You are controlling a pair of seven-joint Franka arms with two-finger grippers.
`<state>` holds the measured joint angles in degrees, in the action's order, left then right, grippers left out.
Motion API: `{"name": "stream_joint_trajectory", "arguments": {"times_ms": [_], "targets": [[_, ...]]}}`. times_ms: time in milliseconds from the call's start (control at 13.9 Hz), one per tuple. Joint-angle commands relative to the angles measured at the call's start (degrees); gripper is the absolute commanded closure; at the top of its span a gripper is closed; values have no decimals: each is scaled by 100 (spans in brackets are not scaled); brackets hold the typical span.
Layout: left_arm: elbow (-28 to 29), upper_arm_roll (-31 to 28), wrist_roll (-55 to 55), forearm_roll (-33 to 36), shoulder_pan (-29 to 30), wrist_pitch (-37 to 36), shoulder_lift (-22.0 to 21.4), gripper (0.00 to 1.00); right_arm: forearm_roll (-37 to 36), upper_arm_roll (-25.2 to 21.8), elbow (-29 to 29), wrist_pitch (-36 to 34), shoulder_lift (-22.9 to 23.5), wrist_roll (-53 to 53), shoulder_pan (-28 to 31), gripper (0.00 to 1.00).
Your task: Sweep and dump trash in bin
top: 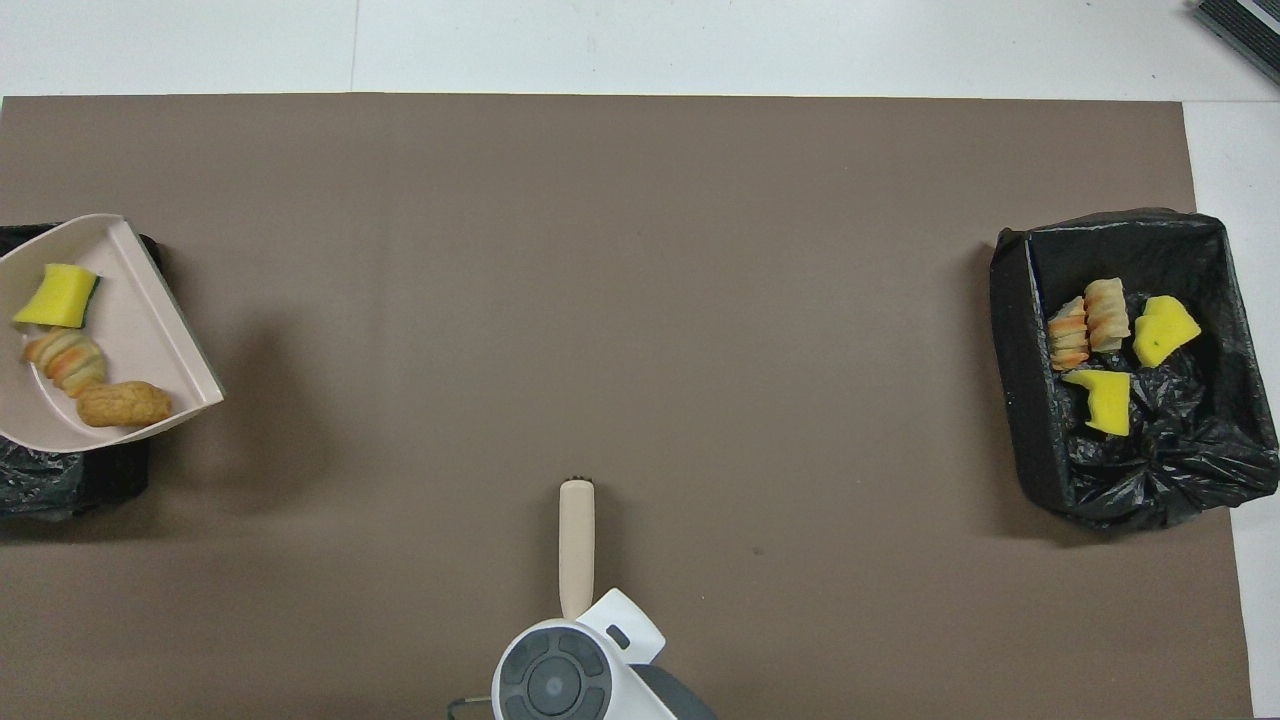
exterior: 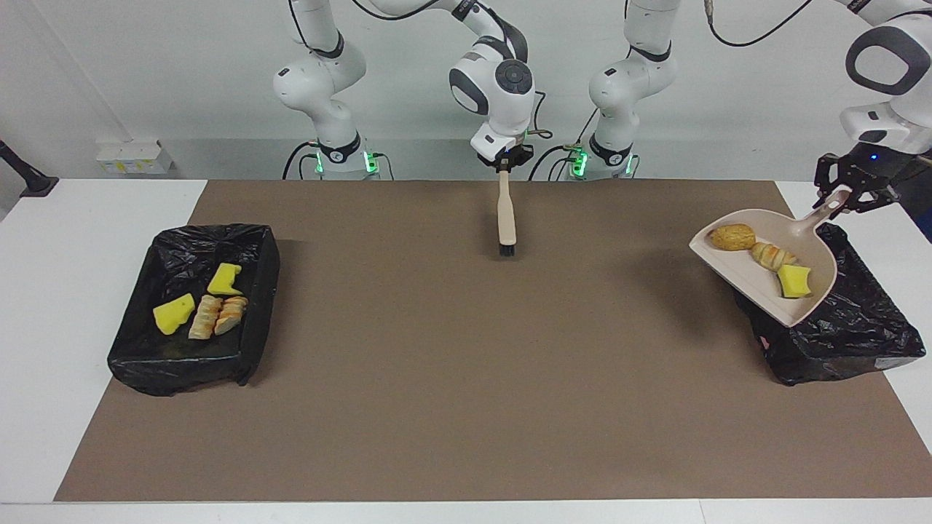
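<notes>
**Trash rides in the dustpan**

You see three trash scraps (exterior: 764, 255) in the beige plastic dustpan (exterior: 750, 280), at the frame's right, over the black-lined bin (exterior: 852, 335). Your left gripper (exterior: 848, 191) pinches its handle. Your right gripper (exterior: 504, 164), top middle, pinches the wooden brush (exterior: 504, 218).

Trash (exterior: 764, 255) in dustpan (exterior: 743, 280) over bin (exterior: 859, 335) at left arm's end, brush (exterior: 505, 218) over mat (exterior: 466, 364) middle
</notes>
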<state>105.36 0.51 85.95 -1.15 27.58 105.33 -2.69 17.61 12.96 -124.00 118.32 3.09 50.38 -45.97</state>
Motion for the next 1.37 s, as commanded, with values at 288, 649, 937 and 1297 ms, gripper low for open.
{"name": "stream_joint_trajectory", "arguments": {"times_ms": [288,649,937,1297], "targets": [[-1648,46,544,957,688,-22,1234,100,-126,-4,-282,569,52,43,-36,100],[-1940,115,625,2520,609,339,1561,100,-117,-4,-362,534,78,-291,79,87],[-1931,133,1178,3977,206,629,1561,100,-108,-22,120,472,368,-265,245,51],[-1931,133,1372,4588,-164,629,1552,100,-126,-22,288,289,-157,-222,1044,27]]}}
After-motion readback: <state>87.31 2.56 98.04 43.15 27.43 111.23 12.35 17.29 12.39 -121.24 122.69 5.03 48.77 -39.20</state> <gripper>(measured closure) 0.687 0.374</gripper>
